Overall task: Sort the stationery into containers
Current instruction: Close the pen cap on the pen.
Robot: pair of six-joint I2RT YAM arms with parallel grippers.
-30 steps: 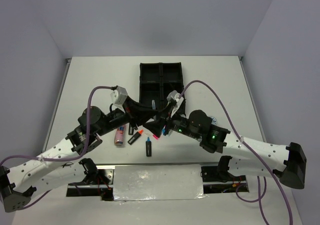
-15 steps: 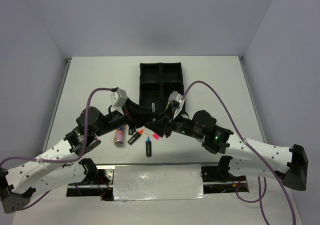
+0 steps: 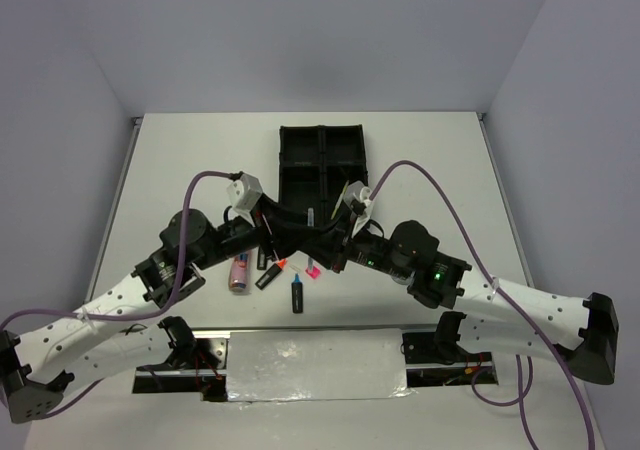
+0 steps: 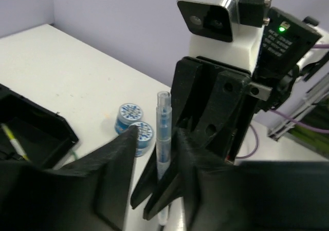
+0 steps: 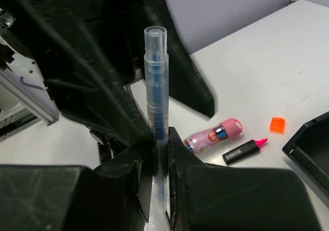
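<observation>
Pen point(image 5: 156, 87) clenched in right hand point(image 5: 158, 150), left hand point(image 4: 156, 138) released around it, near tray point(image 3: 322, 130) edge

Clear blue pen point(image 5: 156, 87) upright, pink tube point(image 5: 213, 135) lying flat, black four-compartment tray point(image 3: 321, 148), perhaps thin pen point(image 4: 14, 141) inside

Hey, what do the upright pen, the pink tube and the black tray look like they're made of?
Pen: likely clear plastic; you can see through the barrel to a blue core.
Pink tube: probably glossy plastic, with a shiny surface and a printed label.
Tray: black plastic by its look, with moulded walls and a dull sheen.
</observation>
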